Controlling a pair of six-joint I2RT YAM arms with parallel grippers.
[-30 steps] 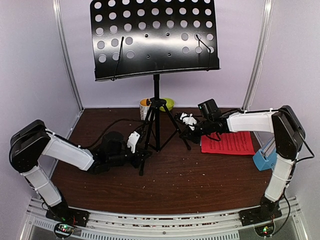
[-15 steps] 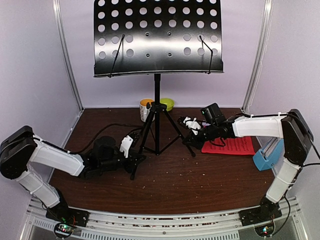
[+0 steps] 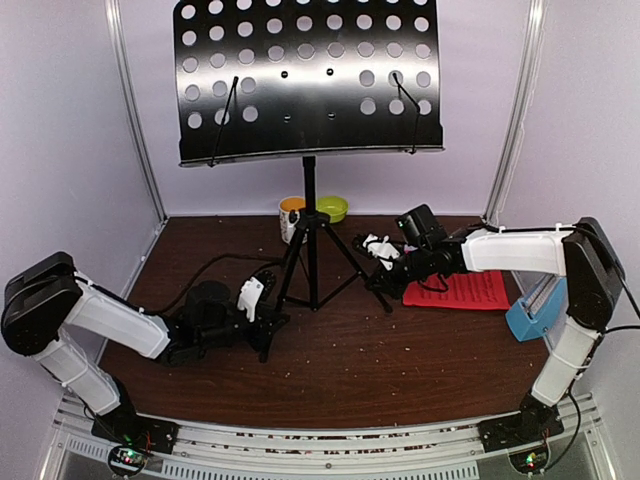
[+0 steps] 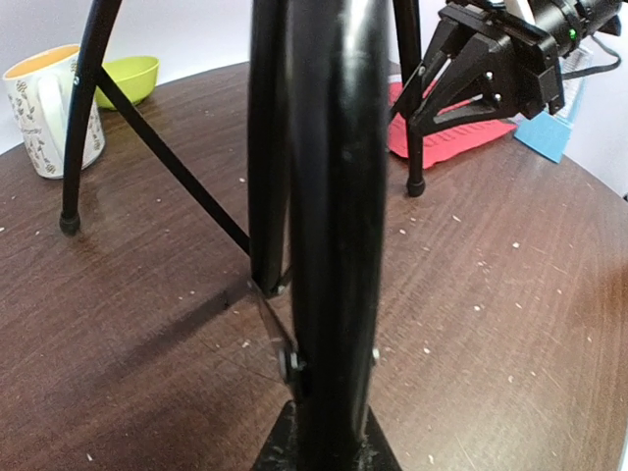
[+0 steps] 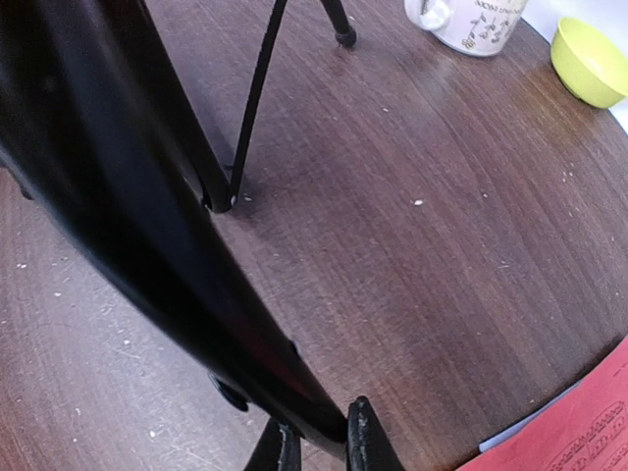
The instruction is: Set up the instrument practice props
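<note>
Brown wooden table (image 3: 340,385) is carrying everything. Nearest, the left pincer (image 3: 265,318) is clamping a front leg of the black music stand (image 3: 310,200) near its foot. Slightly farther, the right pincer (image 3: 374,270) is gripping the opposite leg. With the tripod standing mid-table, both arms should be easing the legs apart evenly and low, keeping the pole upright so the perforated desk (image 3: 310,90) is not swaying. Red sheet-music pages (image 3: 465,290) and the light-blue metronome (image 3: 528,315) are waiting at right, while a mug (image 3: 289,216) and green bowl (image 3: 334,207) are sitting behind
</note>
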